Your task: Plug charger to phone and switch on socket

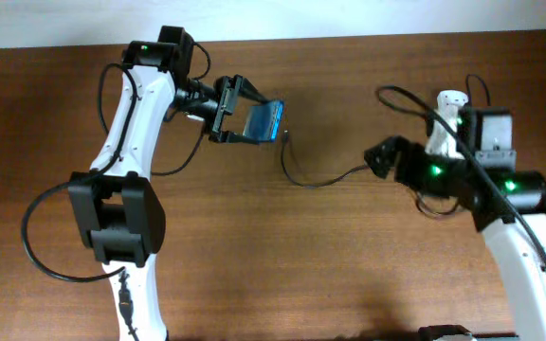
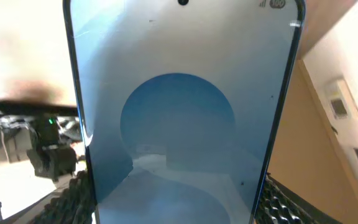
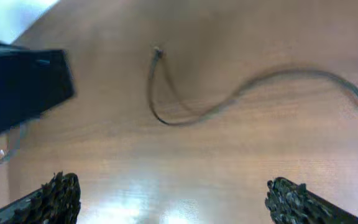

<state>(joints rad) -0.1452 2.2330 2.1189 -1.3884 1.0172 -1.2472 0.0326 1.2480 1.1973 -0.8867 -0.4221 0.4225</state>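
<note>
My left gripper [image 1: 240, 114] is shut on the phone [image 1: 264, 120] and holds it above the table, blue screen showing. In the left wrist view the phone [image 2: 179, 106] fills the frame between the two fingers [image 2: 173, 208]. The charger, a thin black cable [image 1: 303, 180], lies on the table with its connector tip [image 1: 286, 135] just right of the phone. The right wrist view shows the cable [image 3: 229, 99] and its tip [image 3: 158, 53] ahead of my right gripper [image 3: 173, 199], which is open and empty. My right gripper [image 1: 384, 156] is by the cable's right end. The white socket [image 1: 449, 106] is partly hidden behind the right arm.
The wooden table [image 1: 282, 256] spreads below both arms. The left arm's thick black cables [image 1: 41, 251] loop at the left. The dark block at the left of the right wrist view [image 3: 23, 87] is the left gripper with the phone.
</note>
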